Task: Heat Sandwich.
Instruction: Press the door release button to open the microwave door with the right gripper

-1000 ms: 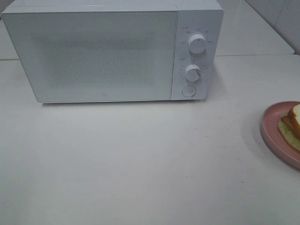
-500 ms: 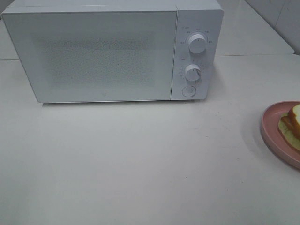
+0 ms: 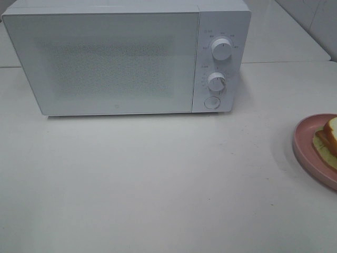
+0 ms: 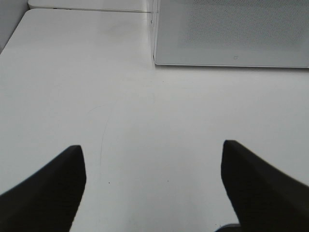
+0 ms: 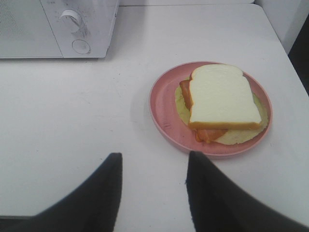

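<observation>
Treat the sandwich (image 5: 219,99) as light, soft and loosely stacked. Pinched directly, the bread would likely squash and the layers slide apart, so you are probably better off taking the pink plate (image 5: 161,104) by its rim. The plate looks stiff and smooth, so it may slip in a shallow grip. Bite well over the edge and keep it level, since nothing holds the sandwich in place on it. The stretch of rim nearest the right fingers (image 5: 96,193) looks the easiest place to take hold.

The sandwich lies flat on that plate, which sits on the desk (image 3: 158,179) to the right of the microwave (image 3: 105,58) and well apart from it, just ahead of the right fingers. Its top slice is white bread with a thin tan crust. An orange-brown layer pokes out beneath it on two sides, and a pale yellow-green layer spreads wider than the bread underneath.

Your right fingers stand moderately apart with nothing between them, above bare desk just short of the plate. Your left fingers (image 4: 53,188) are spread wide and empty, facing the lower corner of the microwave, whose door is shut.
</observation>
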Controlling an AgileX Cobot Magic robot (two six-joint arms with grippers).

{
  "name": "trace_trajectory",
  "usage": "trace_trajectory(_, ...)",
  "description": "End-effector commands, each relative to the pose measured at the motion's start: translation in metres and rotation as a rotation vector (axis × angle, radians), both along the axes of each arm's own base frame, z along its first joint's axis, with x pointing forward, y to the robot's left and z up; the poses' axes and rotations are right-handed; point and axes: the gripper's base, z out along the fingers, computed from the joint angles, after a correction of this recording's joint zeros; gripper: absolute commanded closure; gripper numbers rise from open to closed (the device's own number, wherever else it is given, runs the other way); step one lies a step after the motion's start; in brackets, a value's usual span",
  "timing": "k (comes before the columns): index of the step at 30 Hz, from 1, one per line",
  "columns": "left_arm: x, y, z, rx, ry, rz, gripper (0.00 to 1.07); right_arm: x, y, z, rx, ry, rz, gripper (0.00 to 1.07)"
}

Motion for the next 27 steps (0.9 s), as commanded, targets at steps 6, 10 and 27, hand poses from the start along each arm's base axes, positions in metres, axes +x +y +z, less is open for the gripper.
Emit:
trace_trajectory(6,-0.0029,-0.0004,0.0004,-0.003,-0.038,-0.004,0.35,-0.0034,0.0014,-0.0007,-0.011,-0.028,0.018,0.63)
trace_trajectory(10,-0.0029,-0.0004,0.0004,-0.003,-0.038,-0.004,0.35,-0.0034,0.0014,-0.0007,-0.01,-0.028,0.018,0.63)
trace_trajectory(27,-0.0029,-0.0004,0.0004,-0.003,-0.038,-0.004,0.35,-0.0034,0.0014,-0.0007,-0.01,-0.028,0.018,0.45)
